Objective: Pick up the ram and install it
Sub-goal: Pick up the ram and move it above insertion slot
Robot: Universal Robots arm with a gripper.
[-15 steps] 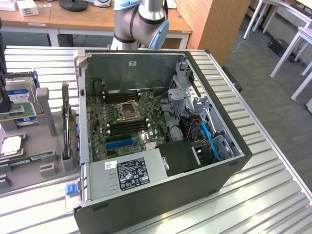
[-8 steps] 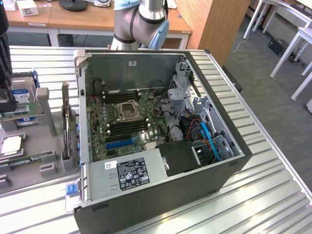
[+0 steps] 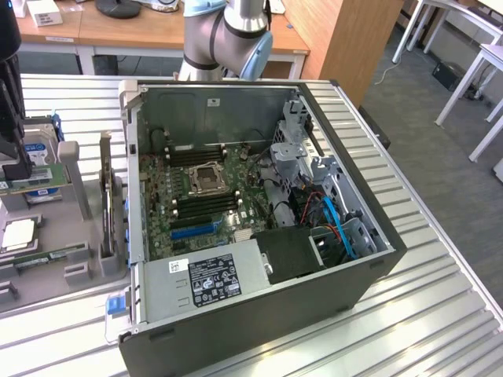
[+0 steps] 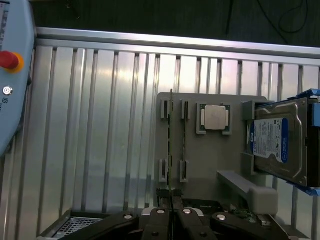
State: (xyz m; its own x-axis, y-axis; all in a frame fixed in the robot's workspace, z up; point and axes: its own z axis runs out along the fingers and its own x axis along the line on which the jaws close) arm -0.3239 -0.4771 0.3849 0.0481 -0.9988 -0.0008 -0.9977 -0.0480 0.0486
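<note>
The gripper (image 4: 170,212) is closed on the ram (image 4: 171,145). This thin green stick, seen edge-on, runs up between the two fingers, which pinch its near end. It sits in line with the outer pair of slots in the gray holder (image 4: 210,160); whether it is seated in them or lifted clear cannot be told. A second memory stick (image 4: 184,140) stands in the neighbouring pair of slots, just beside it. The holder also carries one square CPU (image 4: 215,118) and one hard drive (image 4: 277,142) with a blue label. On the slatted aluminium table (image 3: 440,314) stands one open computer case (image 3: 314,314), its motherboard (image 3: 169,224) exposed.
</note>
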